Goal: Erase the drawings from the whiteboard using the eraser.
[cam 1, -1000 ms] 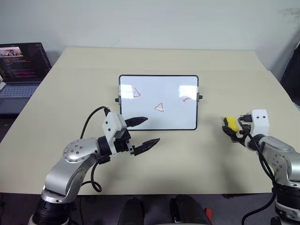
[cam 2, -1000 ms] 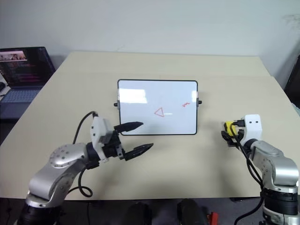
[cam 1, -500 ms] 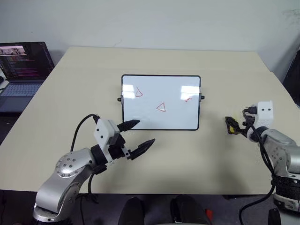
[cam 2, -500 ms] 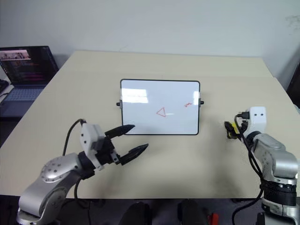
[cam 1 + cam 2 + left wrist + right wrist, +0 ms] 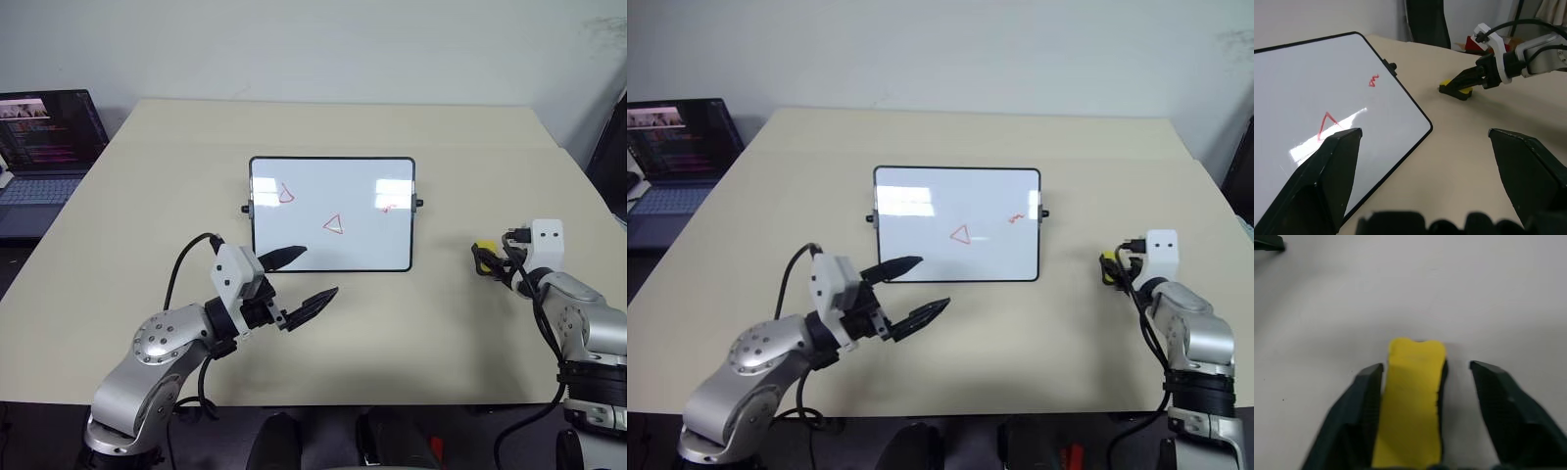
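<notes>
The eraser (image 5: 1413, 401) lies between the right gripper's (image 5: 1422, 382) parted, unclenched fingers.

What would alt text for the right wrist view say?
The yellow eraser lies on the pale table between the right hand's two dark fingers. One finger sits against the eraser's side, and the other stands off it with a gap.

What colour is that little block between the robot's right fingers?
Yellow on top with a dark underside. The eraser shows best in the right wrist view.
</notes>
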{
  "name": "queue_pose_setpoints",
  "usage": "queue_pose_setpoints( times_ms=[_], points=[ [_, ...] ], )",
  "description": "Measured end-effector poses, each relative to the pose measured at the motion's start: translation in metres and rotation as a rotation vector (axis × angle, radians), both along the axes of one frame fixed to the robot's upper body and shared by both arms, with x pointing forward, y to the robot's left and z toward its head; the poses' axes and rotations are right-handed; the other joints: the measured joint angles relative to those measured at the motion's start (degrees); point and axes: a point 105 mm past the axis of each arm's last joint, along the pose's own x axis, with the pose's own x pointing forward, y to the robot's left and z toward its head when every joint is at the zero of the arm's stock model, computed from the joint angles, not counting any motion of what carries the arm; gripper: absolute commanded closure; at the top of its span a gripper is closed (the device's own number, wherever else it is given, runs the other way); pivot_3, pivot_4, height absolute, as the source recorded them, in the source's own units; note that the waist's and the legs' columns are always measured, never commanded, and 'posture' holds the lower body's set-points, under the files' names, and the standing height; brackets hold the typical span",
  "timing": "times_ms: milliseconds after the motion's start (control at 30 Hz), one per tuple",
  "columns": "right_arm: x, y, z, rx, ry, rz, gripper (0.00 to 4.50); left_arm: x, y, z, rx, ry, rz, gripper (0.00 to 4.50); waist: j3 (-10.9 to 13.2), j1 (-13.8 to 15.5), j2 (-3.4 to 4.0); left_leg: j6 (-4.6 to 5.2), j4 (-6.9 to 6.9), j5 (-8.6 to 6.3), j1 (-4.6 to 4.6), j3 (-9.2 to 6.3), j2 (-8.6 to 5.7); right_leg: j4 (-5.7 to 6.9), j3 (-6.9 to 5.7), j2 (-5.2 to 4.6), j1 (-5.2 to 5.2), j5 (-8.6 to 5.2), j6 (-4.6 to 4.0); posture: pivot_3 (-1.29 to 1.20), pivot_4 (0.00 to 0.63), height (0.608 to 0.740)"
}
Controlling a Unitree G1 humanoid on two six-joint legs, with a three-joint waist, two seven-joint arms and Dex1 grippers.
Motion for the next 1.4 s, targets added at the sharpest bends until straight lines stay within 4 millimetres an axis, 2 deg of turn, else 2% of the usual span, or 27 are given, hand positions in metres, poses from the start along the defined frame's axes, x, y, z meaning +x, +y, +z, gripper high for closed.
queue_pose_setpoints(
  times_ms=[33,700,867,933,1033,1133,1167,1400],
  points=[
    [0.001,0.001,0.0,0.003,-0.001,0.0,2.75,0.0,0.0,0.0,0.0,0.0,0.0,0.0,0.0,0.0,0.0,0.0,0.0,0.0,0.0,0.0,0.0,0.0,0.0,0.0,0.0,0.0,0.0,0.0,0.15,0.74],
    [0.004,0.007,-0.004,0.015,-0.004,-0.005,2.75,0.0,0.004,-0.001,0.014,0.0,0.011,0.0,0.0,0.0,0.0,0.0,0.0,0.0,0.02,0.0,0.01,0.02,0.01,0.0,0.0,0.0,0.0,0.0,0.15,0.74],
    [-0.001,0.012,-0.003,0.019,-0.004,0.014,2.75,0.001,0.004,-0.001,0.009,0.001,0.018,0.0,0.0,0.0,0.01,0.0,0.0,0.0,0.0,-0.01,0.02,0.01,0.0,0.0,0.0,0.0,-0.01,0.0,0.15,0.74],
    [-0.002,0.015,0.002,0.026,-0.013,0.025,2.75,0.003,0.005,-0.001,0.002,0.003,0.024,0.0,0.0,0.0,0.01,0.0,0.0,0.0,0.01,-0.02,0.02,0.02,0.02,-0.01,0.0,0.0,0.0,0.0,0.15,0.74],
    [-0.006,0.022,0.019,0.034,-0.064,0.042,2.75,0.007,0.012,-0.004,0.001,0.017,0.052,0.0,0.0,0.0,0.01,0.0,0.0,0.0,0.01,-0.04,0.02,0.03,0.0,0.0,-0.01,-0.04,0.06,0.0,0.15,0.74],
    [-0.011,0.032,0.03,0.039,-0.097,0.072,3.45,0.01,0.017,-0.005,0.007,0.021,0.06,0.0,0.0,0.0,0.01,0.0,-0.01,0.0,0.0,-0.05,0.02,0.02,-0.03,0.0,-0.01,-0.06,0.1,0.0,0.15,0.74],
    [-0.015,0.036,0.031,0.041,-0.097,0.087,3.52,0.011,0.019,-0.006,0.012,0.024,0.059,0.0,0.0,0.1,0.01,0.0,-0.01,0.0,-0.01,-0.06,0.02,0.0,-0.05,0.0,-0.01,-0.09,0.14,0.0,0.15,0.74],
    [-0.034,0.055,0.045,0.021,-0.12,0.167,3.52,0.028,0.032,0.003,0.038,-0.007,0.073,0.0,0.0,0.1,0.01,0.0,0.01,0.0,-0.04,-0.06,0.02,0.0,-0.05,-0.02,-0.01,-0.09,0.16,0.0,0.15,0.74]
  ],
)
